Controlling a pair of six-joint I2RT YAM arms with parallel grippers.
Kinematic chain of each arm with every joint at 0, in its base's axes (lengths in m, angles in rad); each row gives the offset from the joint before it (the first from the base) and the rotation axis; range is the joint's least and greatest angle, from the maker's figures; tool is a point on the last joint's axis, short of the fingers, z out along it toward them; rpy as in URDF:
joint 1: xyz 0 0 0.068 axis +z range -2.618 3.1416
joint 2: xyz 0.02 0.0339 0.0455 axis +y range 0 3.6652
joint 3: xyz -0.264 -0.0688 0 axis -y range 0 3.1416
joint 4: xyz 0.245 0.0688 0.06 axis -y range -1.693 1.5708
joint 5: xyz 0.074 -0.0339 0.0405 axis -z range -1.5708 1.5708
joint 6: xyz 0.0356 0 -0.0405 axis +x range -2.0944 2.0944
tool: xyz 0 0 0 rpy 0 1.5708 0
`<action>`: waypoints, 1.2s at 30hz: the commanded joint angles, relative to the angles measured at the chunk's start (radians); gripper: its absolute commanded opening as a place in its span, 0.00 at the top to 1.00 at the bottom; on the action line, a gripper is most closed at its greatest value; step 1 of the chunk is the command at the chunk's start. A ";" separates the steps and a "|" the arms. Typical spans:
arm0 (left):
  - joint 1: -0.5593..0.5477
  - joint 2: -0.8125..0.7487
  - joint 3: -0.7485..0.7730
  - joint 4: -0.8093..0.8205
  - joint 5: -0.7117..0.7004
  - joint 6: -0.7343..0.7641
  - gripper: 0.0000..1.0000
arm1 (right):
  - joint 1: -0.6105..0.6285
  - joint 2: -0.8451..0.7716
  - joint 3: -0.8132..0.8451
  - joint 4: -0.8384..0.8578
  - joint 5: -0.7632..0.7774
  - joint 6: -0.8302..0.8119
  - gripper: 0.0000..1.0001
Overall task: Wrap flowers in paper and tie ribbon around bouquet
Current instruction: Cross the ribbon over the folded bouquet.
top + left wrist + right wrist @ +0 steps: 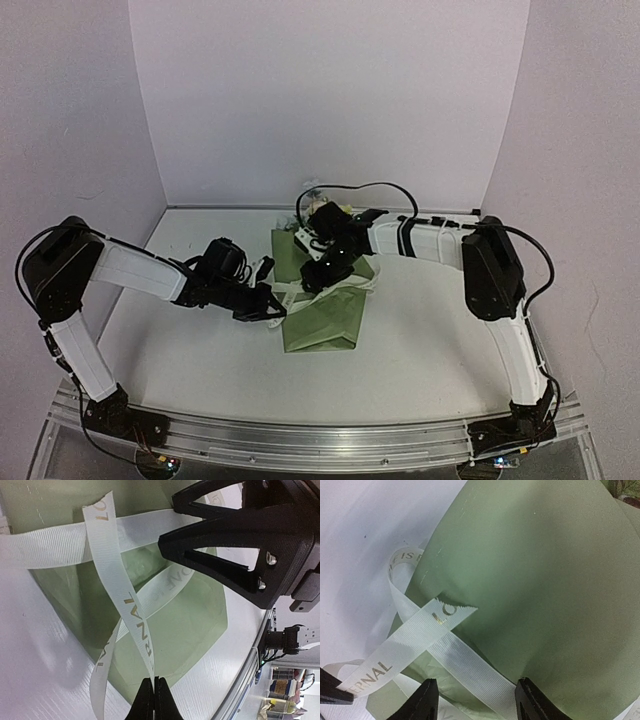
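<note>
Two strands of cream-white lettered ribbon (122,595) cross over olive-green paper cone bouquet (322,322), lying flat mid-table. L gripper (153,682) pinched tight on one strand. R gripper (477,692) jaws apart above the crossing, gripping nothing. Flowers (318,193) mostly hidden behind R wrist; ribbon ends cut off.

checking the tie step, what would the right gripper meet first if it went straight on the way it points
The right gripper would most likely meet the ribbon first, the strand lying across between its open jaws, with the paper just behind it. Depth is unclear.
</note>
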 commanded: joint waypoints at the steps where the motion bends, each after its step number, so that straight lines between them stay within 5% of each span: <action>1: -0.008 0.014 0.029 -0.046 0.019 0.047 1.00 | 0.024 0.022 0.018 -0.023 0.077 -0.047 0.45; 6: -0.010 0.014 0.028 -0.055 0.021 0.053 1.00 | 0.026 0.028 0.018 -0.028 0.100 -0.056 0.49; 15: -0.012 0.004 0.019 -0.062 0.018 0.054 1.00 | 0.027 0.028 0.026 -0.031 0.135 -0.055 0.78; 21: -0.012 -0.001 0.019 -0.064 0.037 0.062 1.00 | 0.026 0.022 0.035 -0.031 0.139 -0.048 0.88; 36: -0.037 -0.031 -0.031 0.006 0.134 0.040 0.96 | 0.026 -0.026 0.021 -0.031 0.153 -0.048 0.78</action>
